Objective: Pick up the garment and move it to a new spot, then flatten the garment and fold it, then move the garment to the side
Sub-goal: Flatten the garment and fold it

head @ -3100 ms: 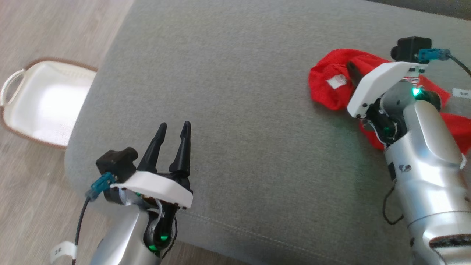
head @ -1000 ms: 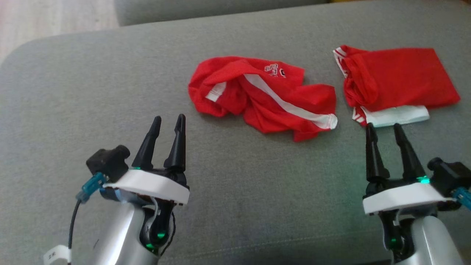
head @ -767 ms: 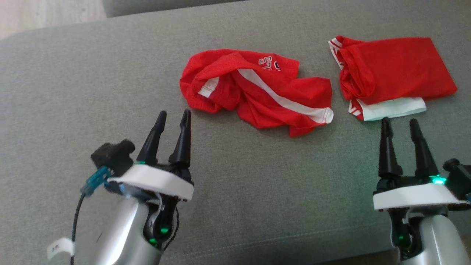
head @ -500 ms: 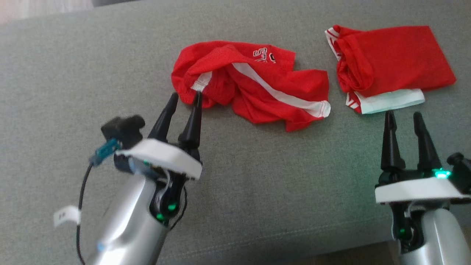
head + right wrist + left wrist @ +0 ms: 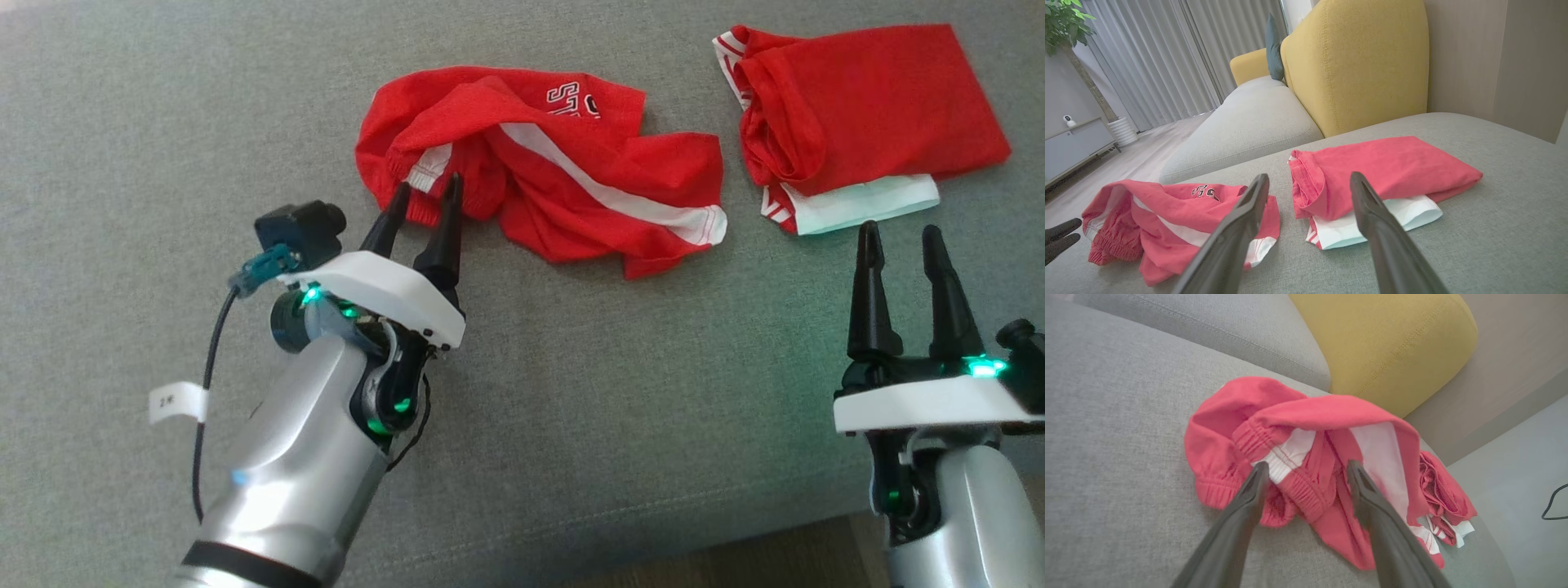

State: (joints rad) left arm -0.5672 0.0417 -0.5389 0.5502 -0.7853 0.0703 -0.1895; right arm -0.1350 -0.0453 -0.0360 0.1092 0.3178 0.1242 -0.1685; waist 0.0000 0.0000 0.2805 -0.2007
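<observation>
Left tool [image 5: 428, 186] spread wide and empty, its fingertips at the waistband of the crumpled red garment [image 5: 571, 188]. That garment lies on the grey cushion [image 5: 163, 122], just left of the folded red garment [image 5: 865, 122]. Right tool [image 5: 900, 229] is released too, just short of the folded one.

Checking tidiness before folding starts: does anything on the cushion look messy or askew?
The red striped garment lies crumpled and twisted, its elastic band bunched at the open left gripper. The folded red garment beside it looks tidy, though a white layer pokes out underneath.
</observation>
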